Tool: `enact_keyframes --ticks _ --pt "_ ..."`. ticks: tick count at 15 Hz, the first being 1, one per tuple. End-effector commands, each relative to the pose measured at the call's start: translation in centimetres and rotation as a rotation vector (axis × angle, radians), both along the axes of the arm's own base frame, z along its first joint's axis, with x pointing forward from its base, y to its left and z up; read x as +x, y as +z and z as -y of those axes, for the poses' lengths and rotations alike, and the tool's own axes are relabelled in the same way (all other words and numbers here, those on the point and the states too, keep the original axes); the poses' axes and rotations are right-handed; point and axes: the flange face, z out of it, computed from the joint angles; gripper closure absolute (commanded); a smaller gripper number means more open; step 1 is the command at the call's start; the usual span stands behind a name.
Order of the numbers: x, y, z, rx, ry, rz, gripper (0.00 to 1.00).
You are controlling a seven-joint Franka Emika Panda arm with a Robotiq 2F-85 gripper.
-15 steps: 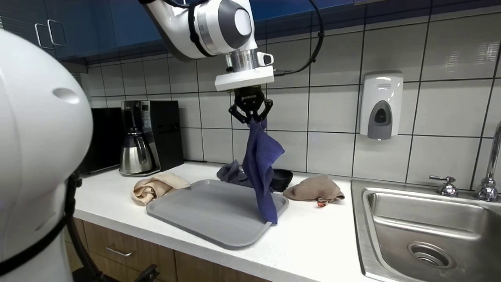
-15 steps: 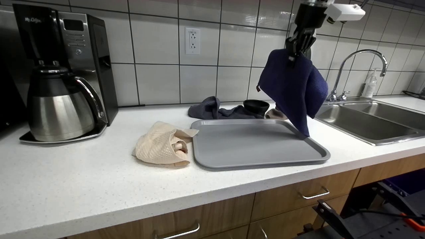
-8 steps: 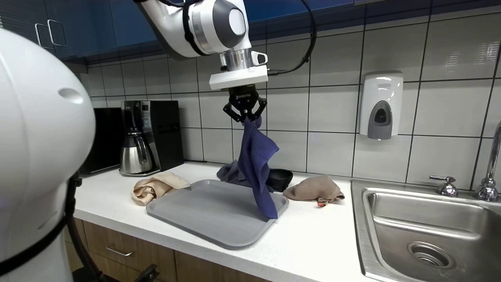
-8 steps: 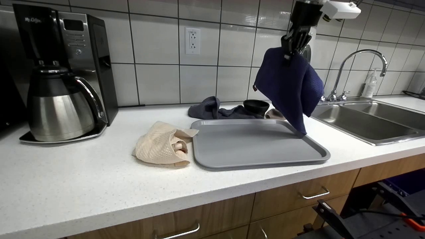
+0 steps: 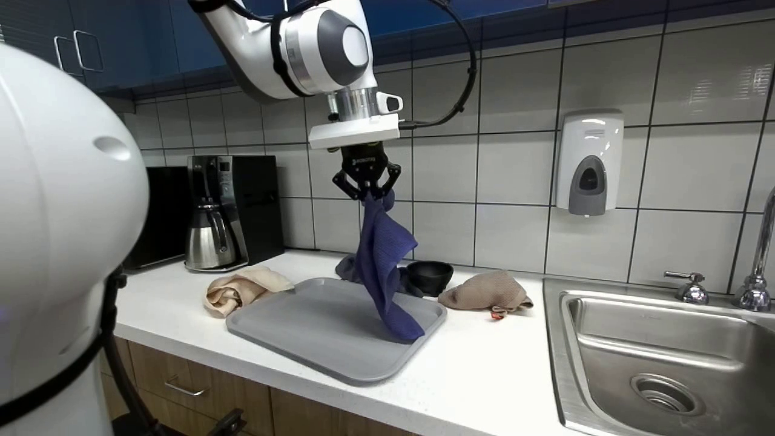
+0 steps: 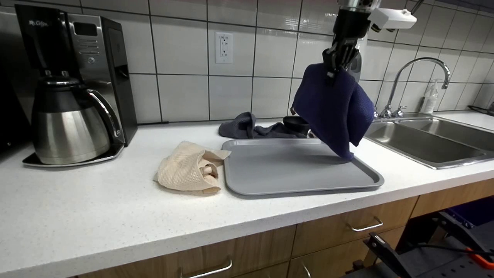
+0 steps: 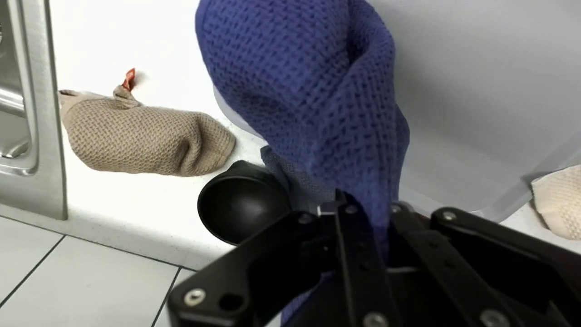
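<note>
The jaws of the gripper (image 5: 371, 192) are clenched on one purple waffle-weave cloth (image 5: 385, 257), hanging over one gray tray (image 5: 303, 327). The cloth's long axis is steep; its lower corner points down, slanting toward the sink (image 5: 567, 369), and meets the tray. Around the tray: one black bowl (image 5: 430, 277) and three more cloths: one slate cloth (image 6: 239, 128), one taupe cloth (image 5: 484, 292), one cream cloth (image 6: 181, 170). Surface: white countertop (image 6: 96, 216). Beyond: one coffee maker (image 6: 94, 67), one soap dispenser (image 5: 592, 136), tiled wall (image 6: 181, 50).

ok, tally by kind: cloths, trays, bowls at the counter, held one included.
Cloths: 4 (hanging purple textured cloth, crumpled cream textured cloth, bunched brown textured cloth, crumpled dark grey cloth)
Trays: 1 (grey rectangular plastic-looking tray)
Bowls: 1 (round black bowl)
Total: 6
</note>
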Motion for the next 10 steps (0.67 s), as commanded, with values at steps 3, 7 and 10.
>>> enact_keyframes --ticks 3,7,10 --pt "-1.6 -1.7 -1.3 0.0 -0.035 -0.049 0.99" --pt "-2.1 -3.2 -1.8 -0.003 -0.052 -0.082 0.99" --pt "-2.4 -4.4 -1.9 -0.004 -0.069 -0.11 0.99"
